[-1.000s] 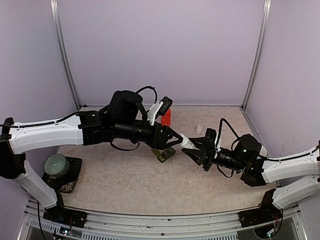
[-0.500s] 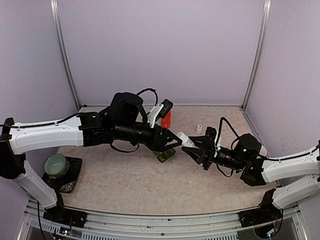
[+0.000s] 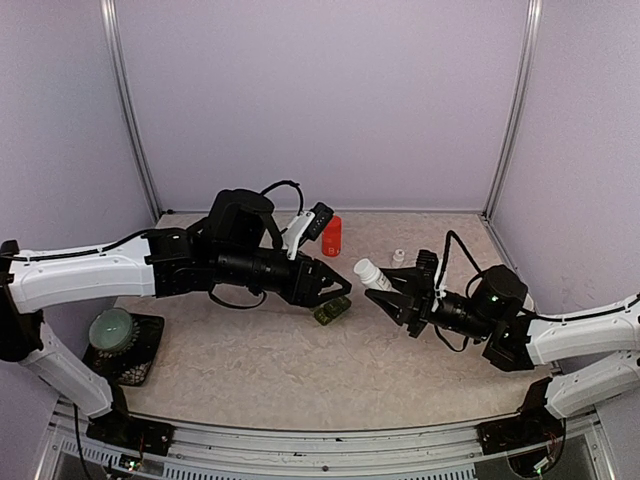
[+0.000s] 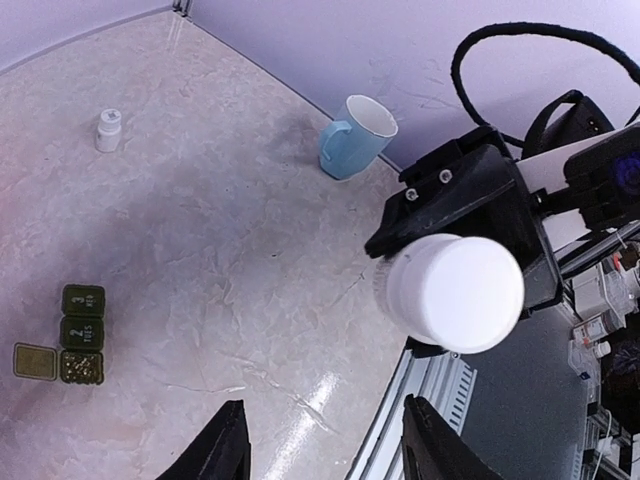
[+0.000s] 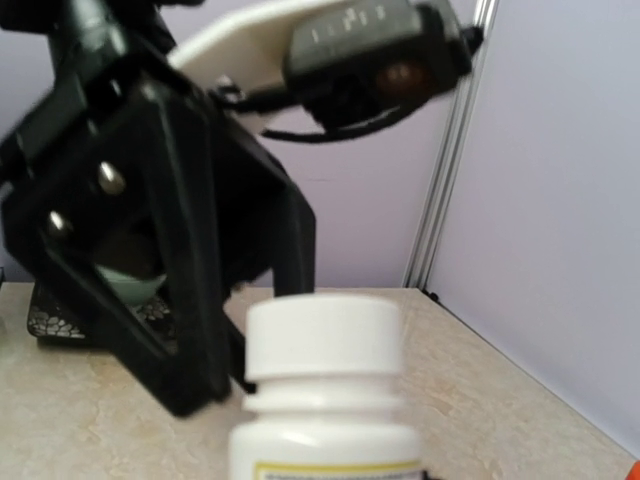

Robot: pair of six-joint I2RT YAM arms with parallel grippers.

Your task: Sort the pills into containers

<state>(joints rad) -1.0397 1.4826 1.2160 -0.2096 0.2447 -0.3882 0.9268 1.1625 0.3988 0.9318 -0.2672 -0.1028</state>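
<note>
A white pill bottle [image 3: 369,274] with its cap on is held cap up above the table, my right gripper [image 3: 392,296] shut on its body. In the right wrist view the bottle [image 5: 325,390] fills the lower middle and hides the fingers. My left gripper [image 3: 338,284] hangs just left of the cap, open and apart from it. Its fingertips [image 4: 226,446] frame bare table, with the cap [image 4: 455,290] above them. The dark green containers [image 4: 81,334] lie below on the table. One lid stands open, and small pills show in that compartment [image 4: 82,367]. They also show in the top view, containers [image 3: 330,312].
A red bottle [image 3: 331,235] and a small white bottle [image 3: 399,257] stand towards the back. A pale blue mug [image 4: 355,135] sits near the right arm. A greenish round object on a dark mat [image 3: 113,330] is at the near left.
My left gripper has drawn back to the left, off the bottle's cap, with its jaws a little narrower. The right gripper still holds the bottle in about the same place.
</note>
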